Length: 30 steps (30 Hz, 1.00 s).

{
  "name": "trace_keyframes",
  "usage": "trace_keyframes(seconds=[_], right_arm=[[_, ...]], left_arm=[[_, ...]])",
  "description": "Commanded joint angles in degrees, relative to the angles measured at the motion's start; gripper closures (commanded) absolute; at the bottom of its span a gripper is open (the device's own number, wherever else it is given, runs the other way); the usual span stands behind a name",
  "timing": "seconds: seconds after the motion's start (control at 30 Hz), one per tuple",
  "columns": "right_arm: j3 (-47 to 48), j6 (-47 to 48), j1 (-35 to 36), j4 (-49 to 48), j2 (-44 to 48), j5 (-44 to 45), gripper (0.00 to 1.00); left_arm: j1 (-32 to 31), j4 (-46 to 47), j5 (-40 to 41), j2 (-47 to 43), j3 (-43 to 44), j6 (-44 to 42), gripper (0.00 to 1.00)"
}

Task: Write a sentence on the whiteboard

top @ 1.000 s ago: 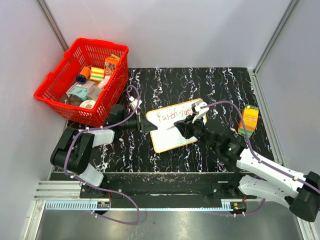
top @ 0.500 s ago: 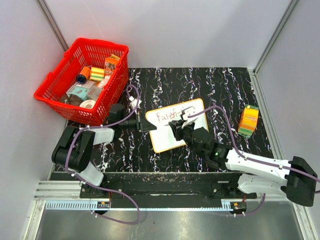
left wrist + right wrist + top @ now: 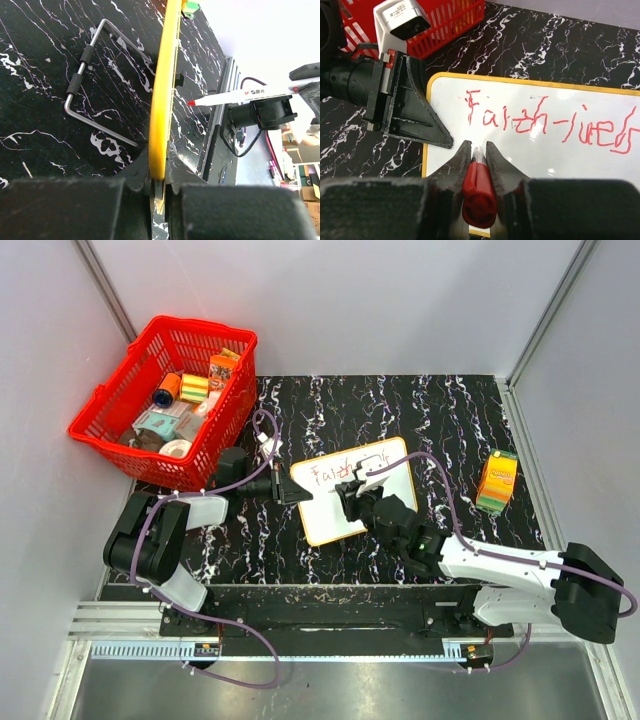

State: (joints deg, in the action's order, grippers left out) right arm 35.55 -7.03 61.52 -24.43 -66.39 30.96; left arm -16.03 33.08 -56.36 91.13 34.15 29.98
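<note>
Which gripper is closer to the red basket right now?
Left. The left gripper clamps the whiteboard at its edge on the side facing the basket. The right gripper holds a marker over the whiteboard's middle, farther away.

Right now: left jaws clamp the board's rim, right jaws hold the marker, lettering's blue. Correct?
No. The lettering is red, not blue; the right wrist view shows it. Left jaws do clamp the whiteboard by its rim, and right jaws hold the marker.

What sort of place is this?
Probably a robot lab test cell: plain grey partition walls, a black marble-patterned table with an aluminium rail along its near edge, and a red basket of props.
</note>
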Motion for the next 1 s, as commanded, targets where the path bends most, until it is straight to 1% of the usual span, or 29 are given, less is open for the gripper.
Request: trace_keyframes(seconds=[0.0,0.53,0.97], right_arm=[[0.7,-1.3,0.7,-3.2,-0.9,1.6,1.00],[0.7,-3.1,0.7,-4.1,-5.2,0.8,1.00],[-0.4,-4.2,0.7,-1.2,-3.5,-2.1,1.00]], left_arm=[[0.9,-4.8,6.7,1.5,0.1,-8.5,1.00],[0.9,-4.7,6.2,1.5,0.2,-8.6,1.00],[0.9,-4.7,5.9,1.8,0.4,-8.5,1.00]])
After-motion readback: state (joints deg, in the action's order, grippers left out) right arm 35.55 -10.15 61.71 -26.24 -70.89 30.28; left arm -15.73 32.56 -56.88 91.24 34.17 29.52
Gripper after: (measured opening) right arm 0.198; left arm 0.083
